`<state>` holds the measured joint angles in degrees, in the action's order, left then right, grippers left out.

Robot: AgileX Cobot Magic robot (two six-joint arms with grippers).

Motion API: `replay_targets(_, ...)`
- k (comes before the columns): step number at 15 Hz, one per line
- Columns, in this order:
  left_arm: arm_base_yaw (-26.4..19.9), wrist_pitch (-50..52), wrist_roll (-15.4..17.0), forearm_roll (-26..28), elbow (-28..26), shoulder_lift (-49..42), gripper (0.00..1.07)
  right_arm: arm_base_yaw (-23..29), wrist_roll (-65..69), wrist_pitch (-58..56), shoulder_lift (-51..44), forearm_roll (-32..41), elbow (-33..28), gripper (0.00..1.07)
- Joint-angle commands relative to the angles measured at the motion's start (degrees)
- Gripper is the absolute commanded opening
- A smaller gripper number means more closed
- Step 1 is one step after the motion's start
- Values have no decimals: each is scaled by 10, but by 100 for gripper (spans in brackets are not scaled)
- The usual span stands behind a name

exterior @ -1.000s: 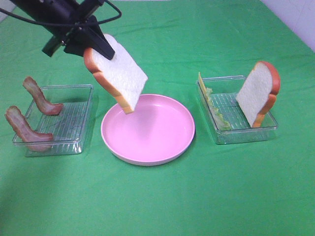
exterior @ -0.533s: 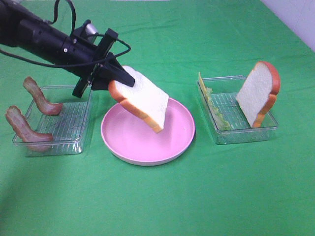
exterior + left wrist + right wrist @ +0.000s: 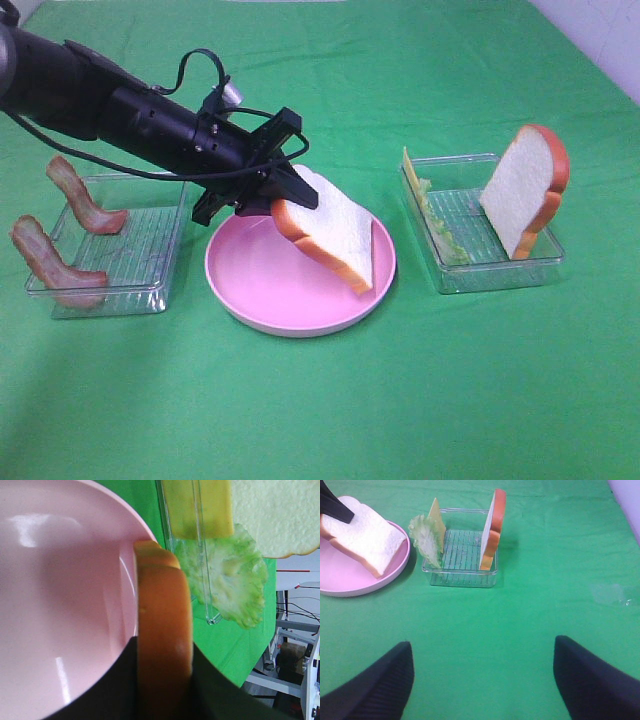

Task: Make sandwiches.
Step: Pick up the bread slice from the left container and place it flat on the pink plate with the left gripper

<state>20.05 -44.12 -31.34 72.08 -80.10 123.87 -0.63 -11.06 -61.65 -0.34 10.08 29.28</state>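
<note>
My left gripper (image 3: 285,197) is shut on the crust of a white bread slice (image 3: 338,237). The slice hangs tilted over the round pink plate (image 3: 255,285), with its lower corner at or just above the plate's right side. In the left wrist view the orange-brown crust (image 3: 165,630) sits between the gripper's black fingers (image 3: 112,690). A second bread slice (image 3: 525,190) stands on edge in the right tray (image 3: 500,275) with green lettuce (image 3: 442,232) and a yellow cheese square (image 3: 407,168). Two bacon strips (image 3: 85,205) (image 3: 45,265) lean in the left tray (image 3: 140,290). My right gripper (image 3: 485,680) is open over bare cloth, short of that tray (image 3: 462,577).
A green cloth (image 3: 320,400) covers the whole table. The left arm and its cable (image 3: 130,120) stretch from the far left over the left tray's back corner. A pale wall edge (image 3: 600,40) shows at the far right.
The left arm has swung right and down, carrying the bread slice from high beside the plate's left rim to low over the plate's right half. The right gripper has stayed open.
</note>
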Motion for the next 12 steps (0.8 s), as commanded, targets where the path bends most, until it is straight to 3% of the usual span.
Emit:
replay_targets(1, 5, 10, 4, 14, 3, -1, 0, -3, -4, 5, -2, -3, -2, 74)
replay_targets(3, 5, -3, 20, 10, 3, 0, 0, -3, -4, 5, -2, -3, -2, 74)
replay_targets(4, 5, -3, 44, 6, 3, 0, 0, -3, -4, 5, -2, -3, -2, 74)
replay_targets(8, 5, -26, 50, -29, 3, -1, 0, -3, -4, 5, -2, -3, -2, 74)
replay_targets(10, 6, -15, 76, -49, 3, -1, 0, -3, -4, 5, -2, -3, -2, 74)
replay_targets(12, 6, -13, 78, -50, 3, -1, 0, -3, -4, 5, -2, -3, -2, 74)
